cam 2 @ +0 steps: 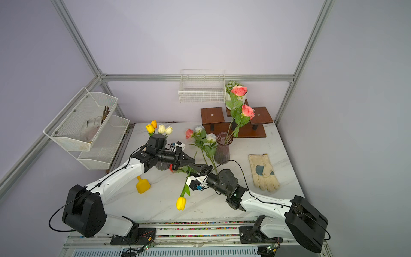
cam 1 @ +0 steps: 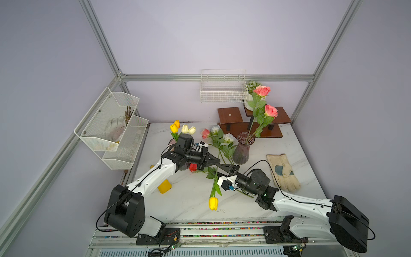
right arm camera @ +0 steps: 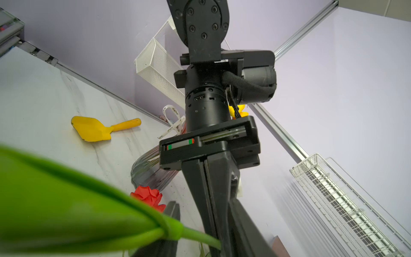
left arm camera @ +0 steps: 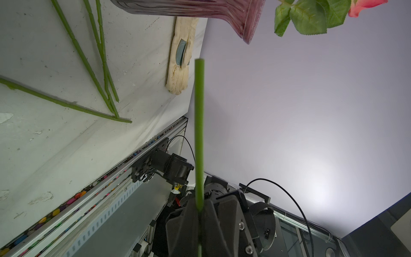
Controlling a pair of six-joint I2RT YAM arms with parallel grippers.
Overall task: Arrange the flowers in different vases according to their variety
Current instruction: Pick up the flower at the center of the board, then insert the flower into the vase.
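Marble tabletop [cam 1: 189,200], mid-frame: left gripper [left arm camera: 200,210] pinches the stem of the yellow tulip [cam 1: 213,203], bloom low in frame. Right gripper [cam 2: 198,166] seems spread around that stem. Handover, I judge. Next, right clamps, left releases, toward the ribboned vase [right arm camera: 146,171] left of centre.

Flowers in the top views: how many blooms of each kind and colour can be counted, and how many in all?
Yellow tulips: 2
Orange tulip: 1
Cream tulips: 2
Pink roses: 3
White roses: 2
Red rose: 1
Total: 11
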